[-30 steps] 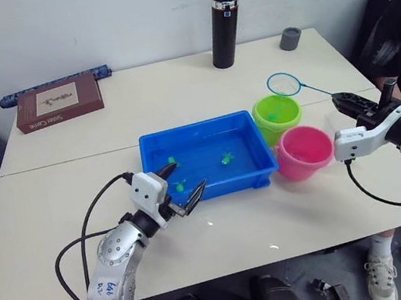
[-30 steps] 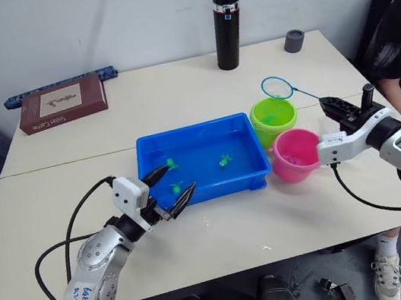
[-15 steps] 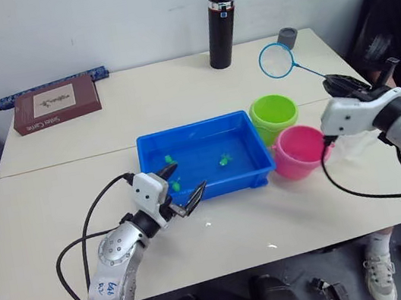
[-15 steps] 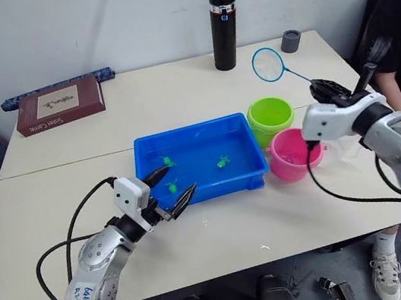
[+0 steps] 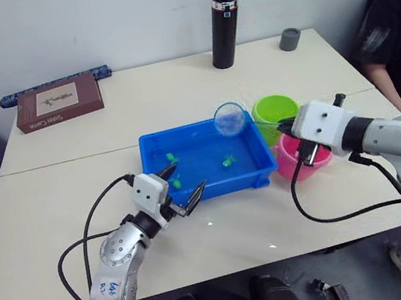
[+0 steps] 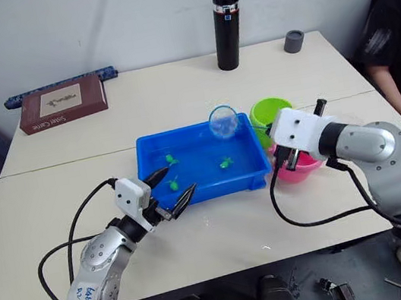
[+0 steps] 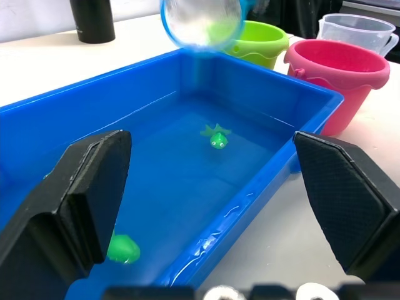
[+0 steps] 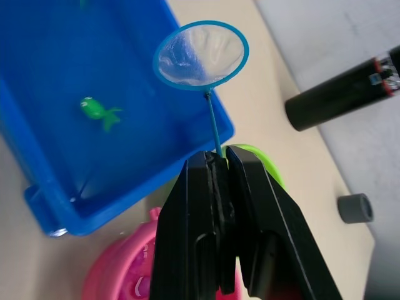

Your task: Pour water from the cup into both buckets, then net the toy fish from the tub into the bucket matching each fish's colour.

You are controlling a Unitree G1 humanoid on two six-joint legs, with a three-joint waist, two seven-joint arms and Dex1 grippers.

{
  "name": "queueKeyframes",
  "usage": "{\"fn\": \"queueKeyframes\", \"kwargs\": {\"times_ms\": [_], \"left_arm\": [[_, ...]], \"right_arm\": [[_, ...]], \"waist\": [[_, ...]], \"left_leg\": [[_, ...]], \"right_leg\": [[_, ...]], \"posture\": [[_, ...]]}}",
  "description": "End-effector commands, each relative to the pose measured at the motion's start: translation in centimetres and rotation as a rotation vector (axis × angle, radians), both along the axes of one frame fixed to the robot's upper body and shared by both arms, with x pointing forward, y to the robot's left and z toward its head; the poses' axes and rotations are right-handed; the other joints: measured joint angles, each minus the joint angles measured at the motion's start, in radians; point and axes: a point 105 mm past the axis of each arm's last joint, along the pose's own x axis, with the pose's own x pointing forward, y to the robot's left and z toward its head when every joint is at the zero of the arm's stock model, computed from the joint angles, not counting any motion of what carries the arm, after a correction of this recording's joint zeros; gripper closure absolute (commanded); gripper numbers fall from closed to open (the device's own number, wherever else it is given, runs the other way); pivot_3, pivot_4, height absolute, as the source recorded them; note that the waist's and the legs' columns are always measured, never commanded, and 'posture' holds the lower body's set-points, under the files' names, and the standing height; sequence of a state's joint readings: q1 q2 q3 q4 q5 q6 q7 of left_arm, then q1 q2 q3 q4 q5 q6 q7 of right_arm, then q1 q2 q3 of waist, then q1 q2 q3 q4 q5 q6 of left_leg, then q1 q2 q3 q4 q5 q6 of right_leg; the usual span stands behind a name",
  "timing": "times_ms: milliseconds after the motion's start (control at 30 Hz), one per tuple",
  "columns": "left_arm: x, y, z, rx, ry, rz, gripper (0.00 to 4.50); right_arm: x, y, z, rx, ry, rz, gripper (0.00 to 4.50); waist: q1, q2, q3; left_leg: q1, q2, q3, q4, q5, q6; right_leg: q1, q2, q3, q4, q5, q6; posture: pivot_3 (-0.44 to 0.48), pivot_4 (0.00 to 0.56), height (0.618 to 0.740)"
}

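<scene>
On a pale bench (image 5: 74, 179) against a white wall, the right gripper (image 8: 220, 164) reaches across the pink plastic bucket (image 5: 303, 166), jaws clamped on the thin handle of the round blue-rimmed net (image 5: 231, 119), whose hoop hovers above the shallow blue plastic tub (image 5: 206, 157) of small green toy fish (image 5: 228, 160). The left gripper (image 5: 181, 184) rests low at the tub's near rim, arm bent, jaws spread wide and empty.

The pale cream tabletop (image 5: 175, 92), crossed by a seam, carries a shallow bright blue rectangular plastic tub (image 5: 205, 157) near its middle, with a lime green round plastic bucket (image 5: 276, 110) and a pink round plastic bucket (image 5: 304, 159) just beside the tub's right end. Along the far edge stand a tall black flask (image 5: 224, 13) and a small grey cap-like cup (image 5: 290, 39). At far left lie a brown hardcover book (image 5: 58, 101) and a dark blue rod-like thing (image 5: 51, 85) behind it
</scene>
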State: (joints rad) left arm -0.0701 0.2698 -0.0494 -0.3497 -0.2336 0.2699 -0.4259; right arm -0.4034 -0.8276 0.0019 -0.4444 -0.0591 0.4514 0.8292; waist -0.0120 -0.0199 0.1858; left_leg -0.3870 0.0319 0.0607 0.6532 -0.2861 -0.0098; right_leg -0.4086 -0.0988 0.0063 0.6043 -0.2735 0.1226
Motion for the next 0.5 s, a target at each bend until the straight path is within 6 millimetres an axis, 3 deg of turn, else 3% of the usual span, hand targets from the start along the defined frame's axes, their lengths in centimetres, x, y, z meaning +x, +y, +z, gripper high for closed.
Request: {"fn": "queueKeyframes", "kwargs": {"times_ms": [33,200,500], "left_arm": [[-0.3,-0.3,1.0,-0.013,-0.047,0.002,0.04],[-0.5,-0.4,0.9,-0.018,-0.043,0.003,0.04],[-0.5,-0.6,0.9,-0.023,-0.043,0.004,0.04]], "right_arm": [[-1.5,1.4,-0.5,-0.059,0.041,0.088,4.5],[-3.7,2.9,-2.0,0.17,0.381,0.112,4.5],[-1.6,2.0,-2.0,0.083,0.246,0.036,4.5]], "waist": [[0.004,0.0,0.0],[0.007,0.0,0.0],[0.009,0.0,0.0]], "left_leg": [[0.0,0.0,0.0,0.0,0.0,0.0],[0.0,0.0,0.0,0.0,0.0,0.0],[0.0,0.0,0.0,0.0,0.0,0.0]], "right_leg": [[0.0,0.0,0.0,0.0,0.0,0.0],[0.0,0.0,0.0,0.0,0.0,0.0],[0.0,-0.001,-0.001,-0.001,0.0,-0.001]], "posture": [[0.0,0.15,0.74],[0.0,0.15,0.74],[0.0,0.15,0.74]]}}
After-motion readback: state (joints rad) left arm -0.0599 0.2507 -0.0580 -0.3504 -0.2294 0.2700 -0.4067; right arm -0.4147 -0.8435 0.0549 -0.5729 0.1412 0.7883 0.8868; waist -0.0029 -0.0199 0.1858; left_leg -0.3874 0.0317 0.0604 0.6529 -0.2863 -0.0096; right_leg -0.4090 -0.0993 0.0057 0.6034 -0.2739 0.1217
